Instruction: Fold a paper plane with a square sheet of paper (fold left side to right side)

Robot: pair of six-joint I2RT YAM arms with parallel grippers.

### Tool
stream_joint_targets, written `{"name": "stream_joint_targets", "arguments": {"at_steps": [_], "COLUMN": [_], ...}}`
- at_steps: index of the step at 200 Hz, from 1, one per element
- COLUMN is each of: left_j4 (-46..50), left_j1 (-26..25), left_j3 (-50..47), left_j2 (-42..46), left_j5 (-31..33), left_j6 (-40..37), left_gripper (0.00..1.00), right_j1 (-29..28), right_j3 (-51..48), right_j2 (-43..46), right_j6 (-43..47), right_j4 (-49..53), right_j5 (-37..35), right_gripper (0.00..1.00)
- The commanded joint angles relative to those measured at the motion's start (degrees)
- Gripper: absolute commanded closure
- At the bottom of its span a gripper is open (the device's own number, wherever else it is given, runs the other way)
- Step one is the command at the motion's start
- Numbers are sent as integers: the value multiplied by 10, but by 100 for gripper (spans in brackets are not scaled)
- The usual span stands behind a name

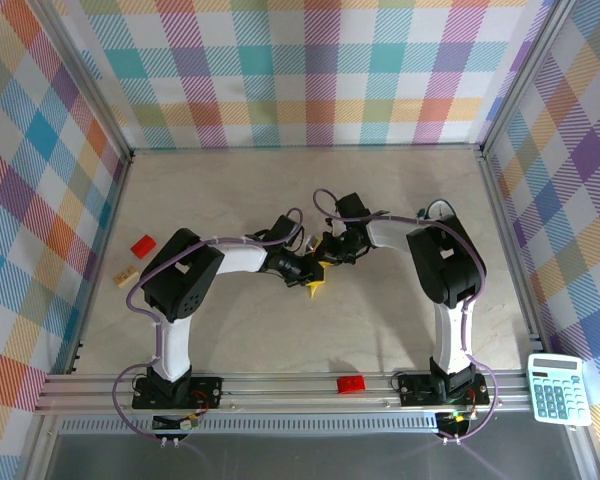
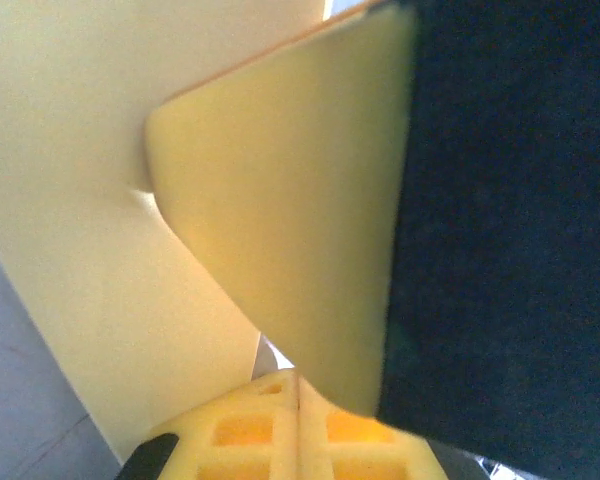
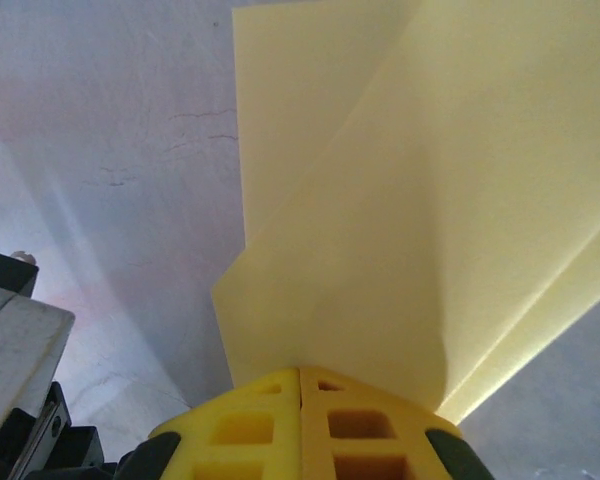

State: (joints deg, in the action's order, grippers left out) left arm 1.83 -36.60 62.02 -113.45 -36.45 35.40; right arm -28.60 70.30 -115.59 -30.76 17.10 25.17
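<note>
The left gripper (image 2: 298,385) has its yellow fingers pressed together on the lower tip of the yellow paper (image 2: 280,220). The paper rises straight out from the fingertips as a folded flap with a rounded bend. The right gripper (image 3: 300,375) is likewise clamped on the paper, whose creased layers fan away ahead of its tips. Seen from above, both grippers meet over the middle of the table (image 1: 230,190), with a corner of paper poking out just beside them, toward the arm bases.

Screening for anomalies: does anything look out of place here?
A red brick lies on the metal rail at the near edge, off the tabletop, and a calculator sits by the frame's near right corner. The yellow paper, pinched by the left fingers and right fingers, looks creased but untorn.
</note>
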Motion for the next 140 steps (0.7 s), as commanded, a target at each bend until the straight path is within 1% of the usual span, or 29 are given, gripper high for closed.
{"name": "stream_joint_targets", "arguments": {"at_steps": [1, 82, 140], "left_j4": [39, 34, 23], "left_j1": [-1, -8, -9], "left_j3": [-33, -94, -131], "left_j2": [7, 40, 61], "left_j5": [-4, -12, -2], "left_j6": [-9, -19, -16], "left_gripper": [100, 100, 100], "right_j1": [-5, -5, -5], "right_j3": [-12, 12, 13], "right_j2": [-50, -63, -62], "right_j6": [15, 19, 21], "right_j4": [64, 81, 85], "right_j5": [-86, -93, -95], "right_gripper": [100, 100, 100]}}
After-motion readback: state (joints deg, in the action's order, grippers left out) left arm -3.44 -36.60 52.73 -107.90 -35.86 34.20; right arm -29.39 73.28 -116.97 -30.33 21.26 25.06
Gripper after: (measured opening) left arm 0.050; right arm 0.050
